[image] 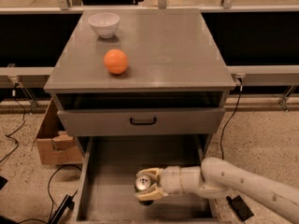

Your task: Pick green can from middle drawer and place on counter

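White round bowl [103, 24] and orange ball [116, 61] on flat grey counter [173, 45]; below, in open deep grey metal drawer [110, 169], small silver-topped green can [142, 182], body largely hidden, clasped between fingers of cream two-finger gripper [144, 185].

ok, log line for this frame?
phase: grasp | gripper: in drawer, shut on can | counter: ball, bowl

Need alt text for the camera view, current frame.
The robot's hand, reaching in from the right, is closed around a can near the front of the open middle drawer. On the counter above sit an orange ball and a white bowl; a cardboard box stands left of the cabinet.
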Available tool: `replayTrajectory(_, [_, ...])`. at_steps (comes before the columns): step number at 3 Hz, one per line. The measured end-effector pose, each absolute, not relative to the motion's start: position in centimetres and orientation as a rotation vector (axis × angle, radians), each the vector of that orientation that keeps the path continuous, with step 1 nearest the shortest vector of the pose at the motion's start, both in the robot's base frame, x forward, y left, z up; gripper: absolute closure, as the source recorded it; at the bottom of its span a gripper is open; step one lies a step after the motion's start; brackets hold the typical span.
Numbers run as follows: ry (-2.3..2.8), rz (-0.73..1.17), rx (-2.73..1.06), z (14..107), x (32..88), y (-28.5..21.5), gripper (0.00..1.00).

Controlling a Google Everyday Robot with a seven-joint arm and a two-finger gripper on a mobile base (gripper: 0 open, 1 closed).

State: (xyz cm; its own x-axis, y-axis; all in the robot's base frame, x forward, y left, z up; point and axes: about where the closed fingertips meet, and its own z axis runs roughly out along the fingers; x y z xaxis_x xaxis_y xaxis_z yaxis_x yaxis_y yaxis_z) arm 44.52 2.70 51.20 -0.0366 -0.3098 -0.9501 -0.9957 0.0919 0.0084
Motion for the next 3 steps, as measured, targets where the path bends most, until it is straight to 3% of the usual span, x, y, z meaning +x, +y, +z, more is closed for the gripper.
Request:
replayTrajectory(1, [1.532, 0.994, -1.316, 63.4, 44.2, -4.7, 1.0])
replayTrajectory(3, [1.57, 0.939, -1.341, 82.8, 47.6, -11.8, 1.0])
